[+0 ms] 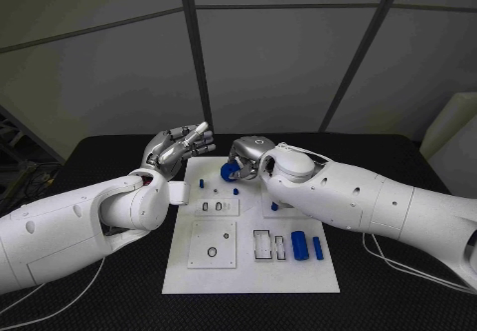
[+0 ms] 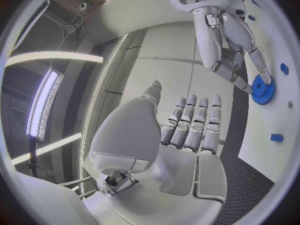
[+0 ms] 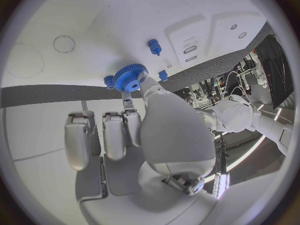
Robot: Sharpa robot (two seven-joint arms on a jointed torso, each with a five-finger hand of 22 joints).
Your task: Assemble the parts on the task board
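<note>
Where the right arm crossed the white board (image 1: 249, 272), it hid part of the board's far right side, and a small blue piece (image 1: 274, 205) showed only as a sliver under the forearm. The right robot hand (image 1: 249, 155) pinched a blue toothed gear (image 1: 231, 172) between thumb and fingertip at the board's far end, just above its surface; whether the gear touched the board was hard to tell. The left robot hand (image 1: 179, 146) was released, palm toward the right hand, fingers slightly curled and close together, beyond the board's far left corner. Two smooth blue cylinders (image 1: 299, 245) lay near the right edge, beside a rectangular slot (image 1: 262, 245). The bench (image 1: 99, 155) was black and matte.
</note>
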